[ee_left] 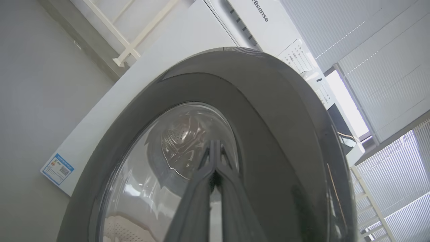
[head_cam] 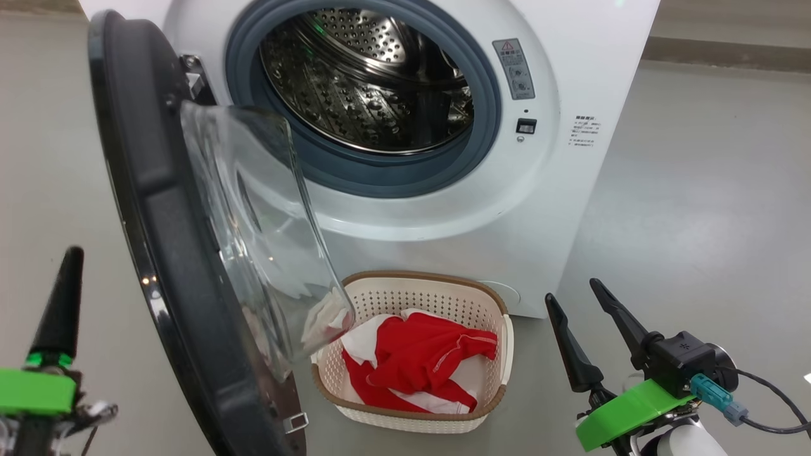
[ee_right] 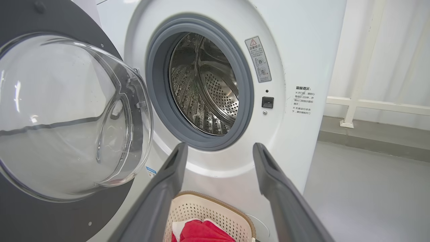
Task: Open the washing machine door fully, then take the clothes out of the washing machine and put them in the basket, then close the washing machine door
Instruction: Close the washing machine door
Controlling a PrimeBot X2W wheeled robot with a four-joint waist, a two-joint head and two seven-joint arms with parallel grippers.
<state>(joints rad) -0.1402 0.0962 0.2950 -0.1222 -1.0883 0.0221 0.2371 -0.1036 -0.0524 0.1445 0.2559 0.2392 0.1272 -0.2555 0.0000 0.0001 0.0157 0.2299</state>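
Left tool (ee_left: 215, 144) pinched closed, washing machine door (ee_left: 268, 111) close ahead

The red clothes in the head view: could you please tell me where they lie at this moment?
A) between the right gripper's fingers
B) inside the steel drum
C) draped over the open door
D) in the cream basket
D: the red clothes lie in the cream basket in front of the washing machine, whose steel drum looks empty.
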